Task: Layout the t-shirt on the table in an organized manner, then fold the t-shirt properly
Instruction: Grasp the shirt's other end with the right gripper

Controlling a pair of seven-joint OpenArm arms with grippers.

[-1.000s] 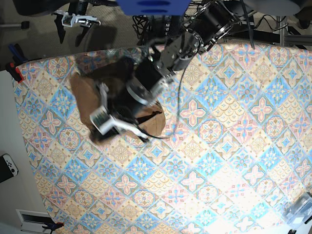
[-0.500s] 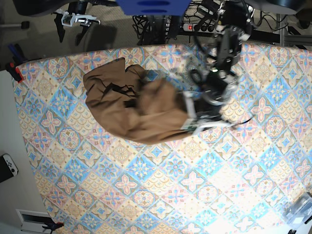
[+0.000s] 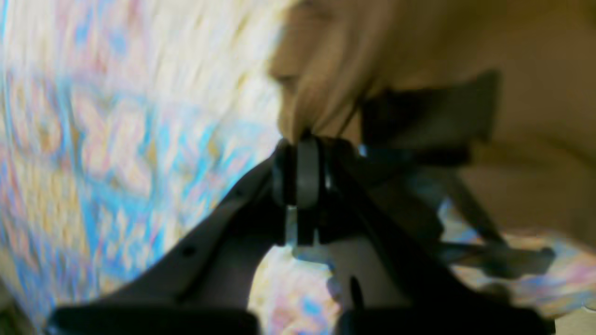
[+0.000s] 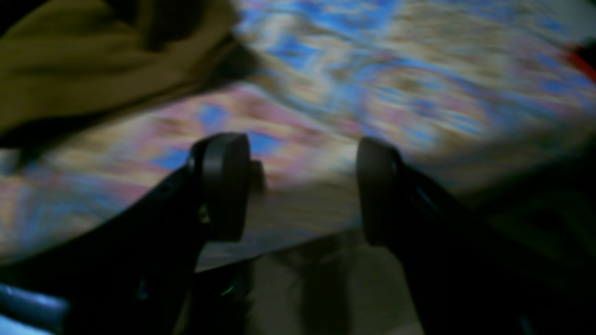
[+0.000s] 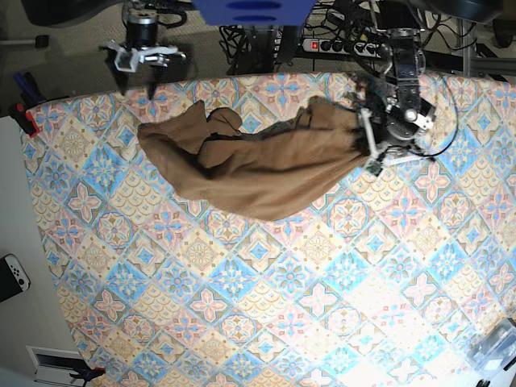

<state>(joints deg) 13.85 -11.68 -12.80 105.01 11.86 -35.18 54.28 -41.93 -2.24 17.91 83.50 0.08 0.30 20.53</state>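
The desk [image 5: 322, 306], covered in pastel blue, pink and cream diamond tiles, fills most of the base view and runs blurred beneath both claws in the wrist views; on it the tan-brown t-shirt [image 5: 250, 165] lies rumpled and drawn out in a long band, one end bunched on the cloth well away from the left claw [image 5: 364, 147], the other end lifted and gathered right at that claw's tips; the left claw [image 3: 301, 144] is pinched tight on a fold of the t-shirt [image 3: 419, 51], the fabric rising straight out from between its closed tips and spreading above and to the side of them; the right claw [image 5: 139, 56] hangs just beyond the desk's far edge, apart from the shirt, whose nearer bunched end lies a little way in front of it; the right claw [image 4: 298, 186] stands wide with nothing between its pads, the shirt [image 4: 93, 56] off to one side ahead of it.
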